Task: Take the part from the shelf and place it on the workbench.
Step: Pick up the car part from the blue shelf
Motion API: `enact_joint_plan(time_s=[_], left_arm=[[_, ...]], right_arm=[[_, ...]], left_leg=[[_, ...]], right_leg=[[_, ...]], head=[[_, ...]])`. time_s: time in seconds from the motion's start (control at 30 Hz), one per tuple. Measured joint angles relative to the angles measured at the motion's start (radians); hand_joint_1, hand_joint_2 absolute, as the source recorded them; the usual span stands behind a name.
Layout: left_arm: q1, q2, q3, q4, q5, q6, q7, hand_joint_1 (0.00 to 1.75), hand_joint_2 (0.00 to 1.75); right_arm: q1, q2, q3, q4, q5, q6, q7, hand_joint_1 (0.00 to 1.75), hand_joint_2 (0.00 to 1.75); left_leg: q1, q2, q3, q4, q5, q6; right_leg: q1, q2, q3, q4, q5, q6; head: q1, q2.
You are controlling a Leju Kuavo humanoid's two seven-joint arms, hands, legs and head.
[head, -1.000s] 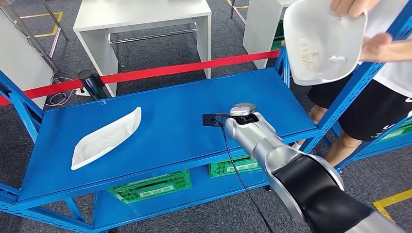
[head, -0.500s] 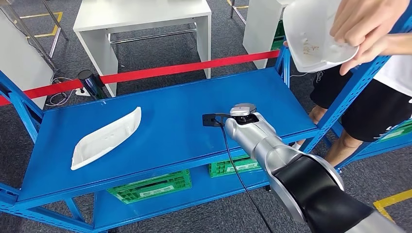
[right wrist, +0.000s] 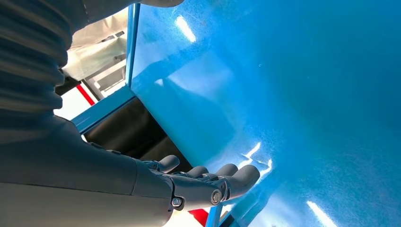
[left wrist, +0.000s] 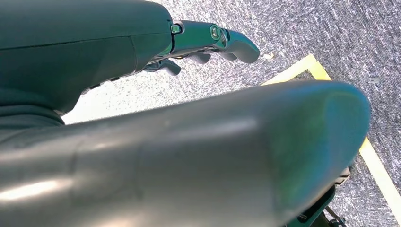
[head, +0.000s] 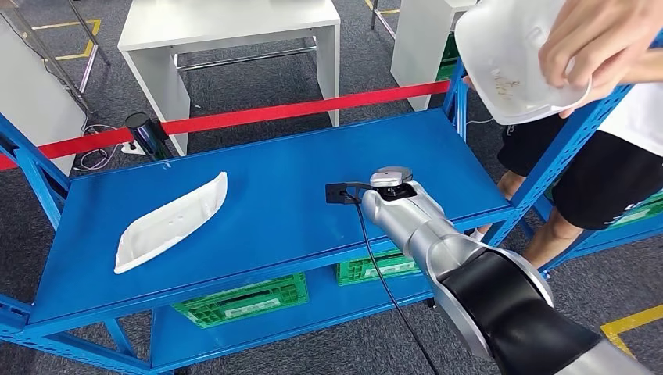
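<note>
Above the blue shelf (head: 281, 195), the robot's right arm reaches forward over the front edge, its right hand (right wrist: 208, 182) hovering close to the shelf board with fingers (right wrist: 239, 175) extended and slightly apart, holding nothing. From the head view, the silver forearm and its wrist camera mount hide most of that hand. Well away from the hand, toward the far side of the shelf board, a long white plastic part (head: 170, 223) lies flat on the blue surface, untouched. Up and beyond the hand, at the shelf's corner post, a person's hand (head: 594, 39) grips a second white part (head: 512, 58), a broad curved shell held in the air above the shelf frame; the person, in a white shirt and black shorts, stands just past the end of the rack. A black cable (head: 383, 273) trails from the wrist down across the shelf's front edge. Below the board, green crates (head: 242, 301) sit on the lower shelf. Behind the rack, a red barrier tape (head: 297, 109) stretches across the carpeted floor in front of a white workbench (head: 227, 27). The left hand (left wrist: 203, 42) hangs over grey carpet beside a yellow floor line (left wrist: 373, 161), its dark fingers (left wrist: 236, 45) loosely extended and gripping nothing, with the thick grey thumb (left wrist: 213, 151) looming in the foreground.
</note>
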Motion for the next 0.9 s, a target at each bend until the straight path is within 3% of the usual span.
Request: enact_joint_plan(time_s=[0.9], left_arm=[[-0.003,0.003,-0.006,0.000,0.000,0.000,0.002,0.00,0.00]], right_arm=[[0.010,-0.002,0.000,0.000,-0.018,-0.020,-0.006,0.00,1.75]], left_leg=[[0.000,0.000,0.000,0.000,0.000,0.000]], right_leg=[[0.000,0.000,0.000,0.000,0.000,0.000]], head=[[0.000,0.000]])
